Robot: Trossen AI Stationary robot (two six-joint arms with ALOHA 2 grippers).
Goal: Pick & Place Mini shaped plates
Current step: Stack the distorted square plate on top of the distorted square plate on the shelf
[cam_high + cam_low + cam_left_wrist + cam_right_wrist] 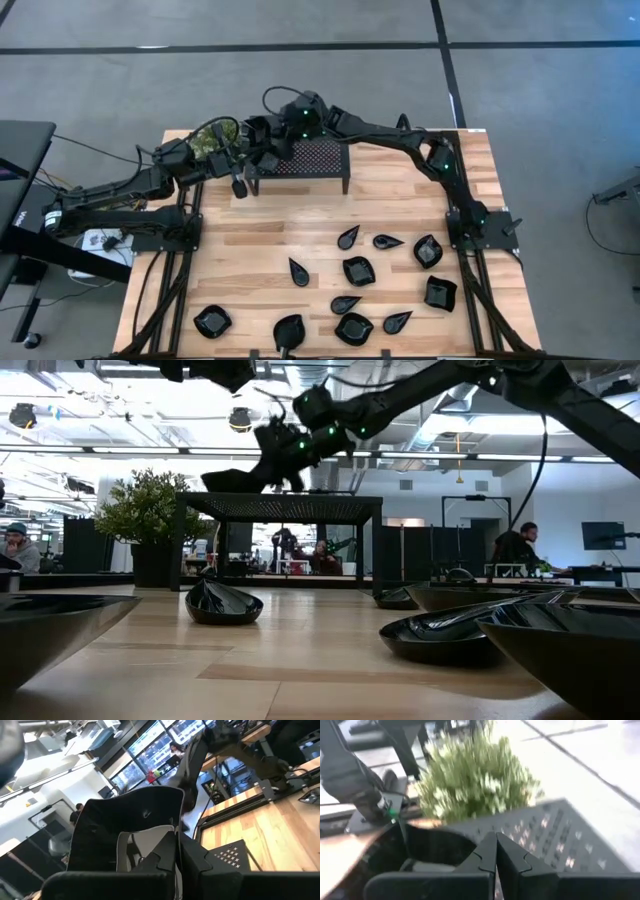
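1. While both arms reach over the far end of the pale wooden desk (250, 240), the left pincer (170, 865) is closed on a glossy black square plate (130, 830), held beside the black perforated metal stand (310, 160); the right pincer (496, 855) is closed above that stand, apparently holding nothing.
2. Loose small glossy black plates (358, 270), square, round and leaf-shaped, lie scattered across the near half of the desk; a green potted plant (212, 140) stands by the stand.
3. Handling judgement: each plate looks light, rigid, slippery and chip-prone; grip across the raised rim, never the glazed centre.
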